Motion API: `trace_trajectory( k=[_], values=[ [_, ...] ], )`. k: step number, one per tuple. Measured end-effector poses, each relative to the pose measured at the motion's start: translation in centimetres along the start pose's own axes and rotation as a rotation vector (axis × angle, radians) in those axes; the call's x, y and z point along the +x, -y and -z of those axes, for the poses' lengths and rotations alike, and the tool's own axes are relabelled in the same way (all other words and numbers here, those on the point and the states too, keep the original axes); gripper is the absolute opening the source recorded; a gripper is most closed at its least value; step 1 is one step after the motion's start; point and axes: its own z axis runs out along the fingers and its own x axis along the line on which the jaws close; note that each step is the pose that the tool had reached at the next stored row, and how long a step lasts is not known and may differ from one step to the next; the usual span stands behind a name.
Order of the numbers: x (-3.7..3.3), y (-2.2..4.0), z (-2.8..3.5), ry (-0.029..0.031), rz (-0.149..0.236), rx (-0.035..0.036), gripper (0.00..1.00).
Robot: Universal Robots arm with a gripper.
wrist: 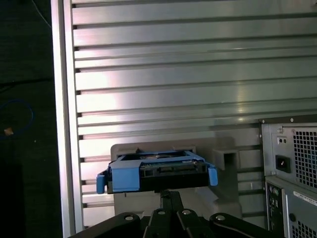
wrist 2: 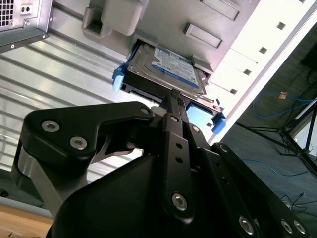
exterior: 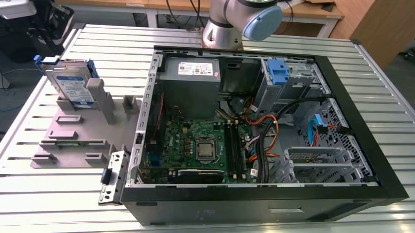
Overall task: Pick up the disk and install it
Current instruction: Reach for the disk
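Note:
The disk (exterior: 71, 82) is a silver drive with a white-and-blue label and blue side rails. It stands on edge in a grey holder (exterior: 71, 131) on the table, at the exterior view's left. Both wrist views show the disk (wrist 2: 168, 67) (wrist: 158, 171) in that holder, just beyond my fingertips. My gripper (wrist 2: 173, 94) (wrist: 171, 193) points at the disk's blue-railed edge. Its black fingers lie pressed together with nothing between them. I cannot tell how far the tips are from the disk.
An open computer case (exterior: 337, 97) lies on the slatted metal table (exterior: 39, 194), right of the holder. Inside are a grey power supply (exterior: 189, 87), a green motherboard (exterior: 194, 145), cables and an upright blue latch (exterior: 277, 72) at the drive bay. The arm's base (exterior: 240, 19) stands behind the case.

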Motion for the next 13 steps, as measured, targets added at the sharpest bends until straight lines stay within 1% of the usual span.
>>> trace_trajectory(
  k=[6, 10, 13],
  values=[
    [0.26, -0.04, -0.38, -0.0019, 0.038, -0.0009, 0.11],
    [0.57, -0.21, -0.67, -0.0025, 0.054, -0.0013, 0.11],
    [0.65, -0.4, -0.88, -0.003, 0.07, 0.0002, 0.11]
  ],
)
